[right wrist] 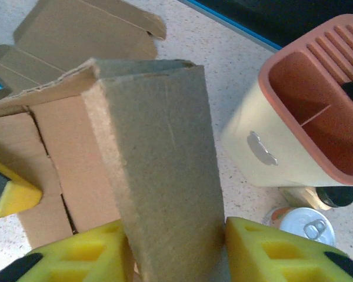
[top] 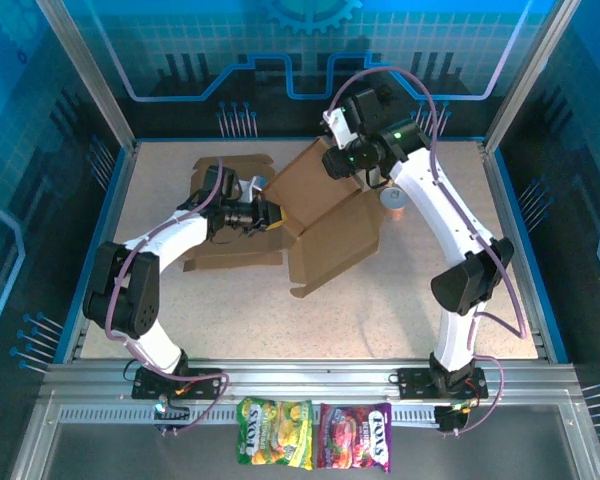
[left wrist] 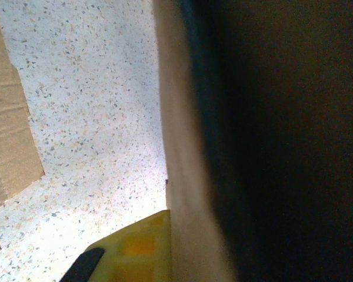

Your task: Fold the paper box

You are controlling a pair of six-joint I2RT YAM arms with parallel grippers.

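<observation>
Found paper box [top: 320, 215] at mid-table [top: 380, 320], toward the far side, between the 2 arms. Noted plain brown corrugated card, unprinted, mostly opened out: 1 broad panel lying flat toward the near right, a separate flattened box to the left, creases visible between panels. Saw 1 panel raised steeply at the far right of the sheet.

Recorded right gripper [top: 342, 165] closing on that raised panel. In right wrist view, saw both yellow pads [right wrist: 82, 255] on either side of the card, with the fluted edge exposed along its upper left.

Recorded left gripper [top: 265, 213] at the box's left edge, jaws closed tight on a thin card edge. In left wrist view, saw a tan card strip running top to bottom beside 1 yellow fingertip [left wrist: 138, 247], with dark blur to its right.

Logged cream container [right wrist: 294, 117] with terracotta rim and pull-tab can [right wrist: 303, 226] near the raised panel; could not tell about contact. Logged 2 sweet bags [top: 275, 432] by the arm bases.
</observation>
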